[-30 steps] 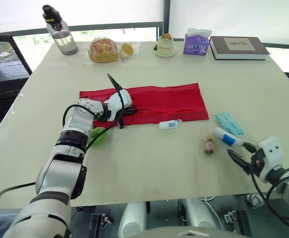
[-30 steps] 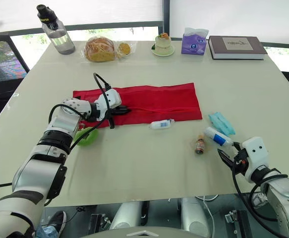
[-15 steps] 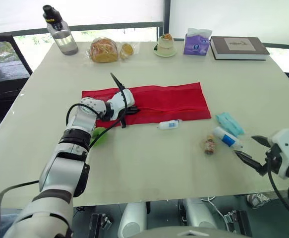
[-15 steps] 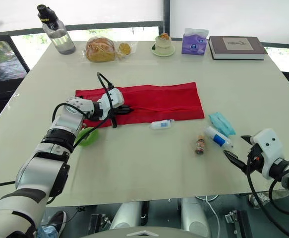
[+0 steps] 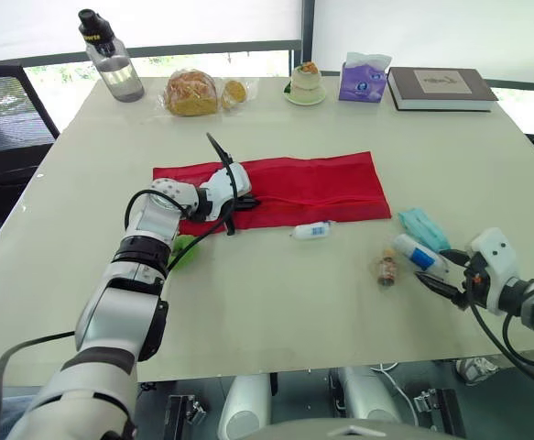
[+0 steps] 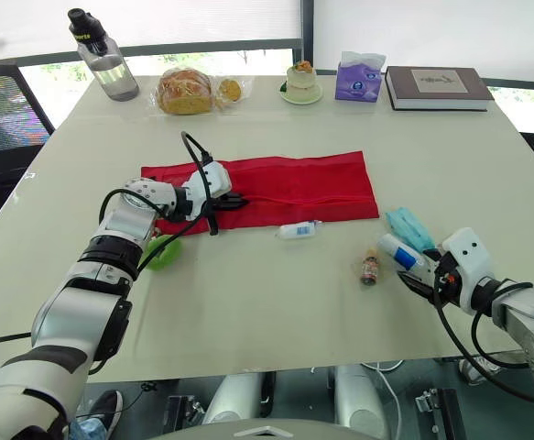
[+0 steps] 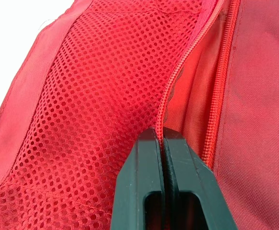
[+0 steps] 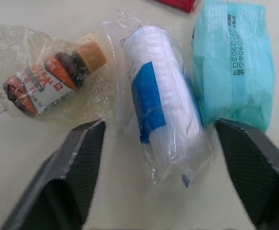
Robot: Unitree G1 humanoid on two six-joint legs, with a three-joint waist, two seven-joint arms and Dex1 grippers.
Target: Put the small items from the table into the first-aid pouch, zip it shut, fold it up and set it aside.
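The left gripper point(image 7: 163, 138) was pinched shut on the zipper edge of the red first-aid pouch point(image 5: 312, 183), where fine mesh met smooth cloth and the zipper tracks stood parted. The pouch lay flat and unfolded mid-table. The right gripper point(image 8: 159, 128) was spread wide and held nothing, with one finger on each side of a white gauze roll point(image 5: 418, 255) in clear wrap. Near the roll lay a small bottle point(image 8: 53, 84) in a crinkled bag and a teal packet point(image 8: 235, 62). A white tube point(image 5: 313, 230) lay just beside the pouch. The left arm partly hid a green item point(image 5: 182, 249). The pale, smooth table point(image 5: 276, 312) carried a water bottle point(image 5: 111, 57), bagged bread point(image 5: 193, 92), a tissue box point(image 5: 363, 78) and a book point(image 5: 441, 87) at its far edge, below windows.
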